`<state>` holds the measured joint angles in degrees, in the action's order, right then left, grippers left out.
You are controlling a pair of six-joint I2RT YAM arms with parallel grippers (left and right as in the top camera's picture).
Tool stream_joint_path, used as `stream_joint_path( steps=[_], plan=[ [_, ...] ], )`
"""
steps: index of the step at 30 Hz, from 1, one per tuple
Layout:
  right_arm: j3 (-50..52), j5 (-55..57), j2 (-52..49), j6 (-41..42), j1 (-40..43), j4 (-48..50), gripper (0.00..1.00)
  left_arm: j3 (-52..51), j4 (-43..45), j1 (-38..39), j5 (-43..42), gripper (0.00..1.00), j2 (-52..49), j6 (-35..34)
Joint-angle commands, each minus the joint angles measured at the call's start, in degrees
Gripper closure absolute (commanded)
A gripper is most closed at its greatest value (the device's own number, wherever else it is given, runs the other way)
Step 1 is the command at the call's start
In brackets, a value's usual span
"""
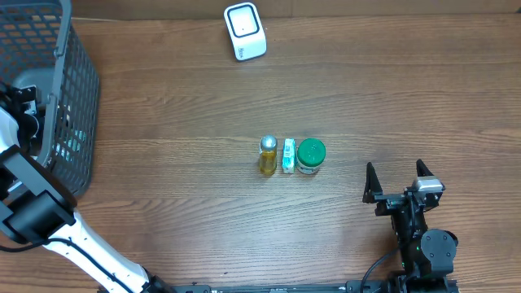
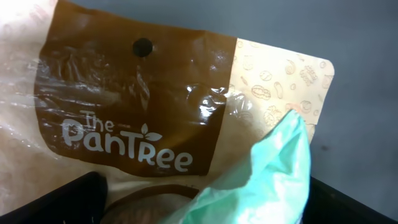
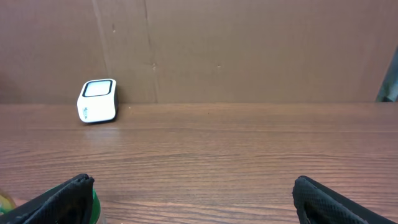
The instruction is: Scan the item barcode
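Wood-grain table point(image 1: 203, 106) backed by a brown wall, with a grey mesh basket point(image 1: 77, 89) at the 9 o'clock edge in the overhead view. Inside that basket lies the pouch point(image 2: 130, 93), brown and cream with "The PanTree" in white and a round hang hole near its top. It fills most of the left wrist view. A crumpled teal bag point(image 2: 273, 168) lies over its 4 o'clock corner. The left gripper point(image 2: 205, 202) hangs right above both with its jaws spread wide. One dark finger point(image 2: 68, 199) shows at 7 o'clock of that view and the other at 5 o'clock. The teal bag rises between them, nothing is pinched, and whether either finger touches the bag I cannot tell. From overhead the left arm point(image 1: 32, 212) reaches up from 7 o'clock into the basket, and its fingertips are hidden there. The scanner point(image 1: 245, 31), a small white block with a pale, dark-framed window, stands at the 12 o'clock edge, well apart from the basket. At the table's centre three items stand in a tight row: a bottle point(image 1: 268, 155) of yellow liquid, a small box point(image 1: 288, 155) at its 3 o'clock, then a green-lidded jar point(image 1: 311, 155). The right gripper point(image 1: 398, 181) sits at 4 o'clock of the jar, near it, jaws fully apart and empty, pointing toward 12 o'clock. Its own camera sees the scanner point(image 3: 97, 101) far off at 10 o'clock.
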<state>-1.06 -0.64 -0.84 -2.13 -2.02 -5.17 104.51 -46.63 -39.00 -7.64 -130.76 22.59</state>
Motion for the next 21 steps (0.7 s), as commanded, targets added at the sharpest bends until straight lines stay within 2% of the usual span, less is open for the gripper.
stream_joint_path(
  steps=[1, 13, 21],
  plan=[
    [0.61, -0.07, 0.66, 0.17, -0.33, 0.37, 0.0, -1.42, -4.37, 1.07, -4.61, 0.0, -7.43, 1.66],
    [0.61, -0.07, 0.66, 0.17, -0.33, 0.35, 0.0, 4.0, -9.92, 1.11, -8.48, 0.0, -7.45, 4.81],
    [0.61, -0.07, 0.66, 0.17, -0.33, 0.35, 0.0, -0.92, -6.56, 2.25, -0.02, 0.01, -7.63, 5.95]
  ],
)
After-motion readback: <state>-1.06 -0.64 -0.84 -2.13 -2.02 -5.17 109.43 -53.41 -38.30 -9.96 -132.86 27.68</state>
